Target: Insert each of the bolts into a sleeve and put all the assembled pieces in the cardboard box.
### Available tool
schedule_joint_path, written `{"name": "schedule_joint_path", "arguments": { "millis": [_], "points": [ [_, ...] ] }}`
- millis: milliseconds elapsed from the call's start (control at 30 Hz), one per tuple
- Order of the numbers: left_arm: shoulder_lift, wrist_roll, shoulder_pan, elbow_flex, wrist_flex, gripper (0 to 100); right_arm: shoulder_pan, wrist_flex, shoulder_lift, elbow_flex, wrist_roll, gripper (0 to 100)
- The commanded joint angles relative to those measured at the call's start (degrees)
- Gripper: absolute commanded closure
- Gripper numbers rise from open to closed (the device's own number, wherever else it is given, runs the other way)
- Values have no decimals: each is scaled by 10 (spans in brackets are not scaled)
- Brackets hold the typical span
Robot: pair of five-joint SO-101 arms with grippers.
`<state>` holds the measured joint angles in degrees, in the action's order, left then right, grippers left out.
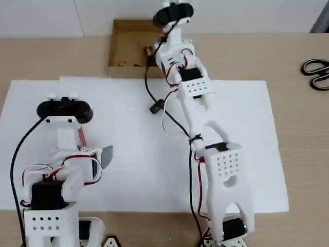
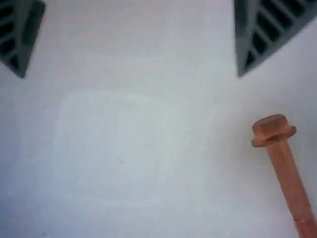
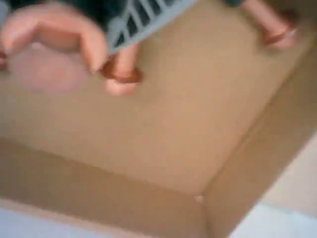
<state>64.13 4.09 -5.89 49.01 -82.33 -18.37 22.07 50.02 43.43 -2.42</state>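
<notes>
Copper-toned bolt lies flat on the white sheet at about 8 o'clock, beside the left fingers. They hang spread wide with nothing between them.

At 12 o'clock the right arm stretches over the box. One piece sits right at its tip above the box floor. Whether that piece is gripped or already let go cannot be told. Another piece lies towards the near left corner of the box.

The likeliest slip is on the left. The bolt sits off to one side of the open span, not between the fingers, so closing from this position would probably miss it or nudge it, and a round shank could roll on the smooth sheet.

On the right, the arm is close over the box's near wall. A low pull-back might catch the rim and shove the light cardboard, or carry the piece out again if it is not free. A loose cable dangling over the sheet could also snag.

The sheet covers a pale wooden table, with scissors at 3 o'clock and a plain light wall beyond.
</notes>
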Motion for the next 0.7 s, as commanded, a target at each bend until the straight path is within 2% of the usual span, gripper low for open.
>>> {"name": "schedule_joint_path", "arguments": {
  "millis": [0,300,667],
  "points": [
    [5,-3,1,-22,2,742,-5,-25,18,96,7,991],
    [5,-3,1,-22,2,742,-7,-21,136,229,8,994],
    [5,-3,1,-22,2,742,-6,-20,192,261,8,977]
  ]
}}
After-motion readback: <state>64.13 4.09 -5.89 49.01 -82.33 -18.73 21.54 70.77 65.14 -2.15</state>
